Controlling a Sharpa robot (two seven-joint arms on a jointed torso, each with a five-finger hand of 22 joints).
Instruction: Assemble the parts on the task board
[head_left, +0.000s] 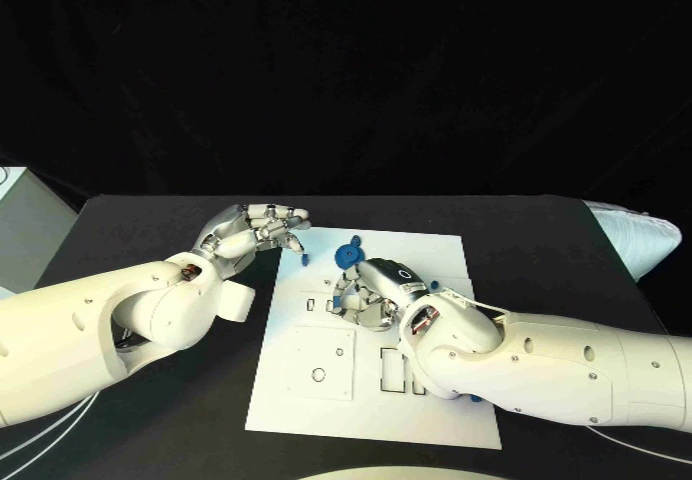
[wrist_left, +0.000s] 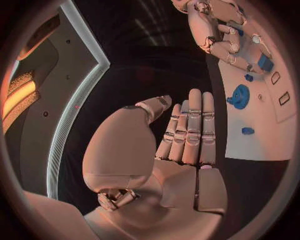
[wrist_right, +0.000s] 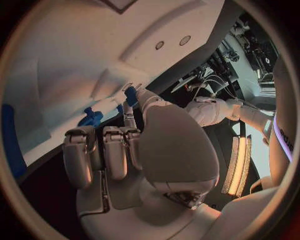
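While the task board (head_left: 378, 340) lies in the middle of the table (head_left: 577, 260), both hands sit near its far end, and the blue gear-shaped part (head_left: 351, 254) stands on the plate between them. From the left hand (head_left: 260, 228) that gear lies toward three o'clock in the head view, just beside the fingertips; from the right hand (head_left: 369, 292) it lies toward eleven o'clock, close above the knuckles. The right hand looks the nearer of the two, though only by a little.

The left hand holds nothing: in its wrist view the fingers (wrist_left: 190, 127) lie straight and side by side, flat, with the thumb held off to one side. It hangs over the black table at the board's far left corner, with a smaller blue part (head_left: 307, 257) just beneath its fingertips.

The right hand is curled over the board's upper middle. In its wrist view a small blue piece (wrist_right: 130, 95) sits at the tip of one raised finger, but whether it is pinched or merely touched I cannot tell.

The gear is round, so it offers no long axis; my judgement is that the next move depends on which hand closes that short gap
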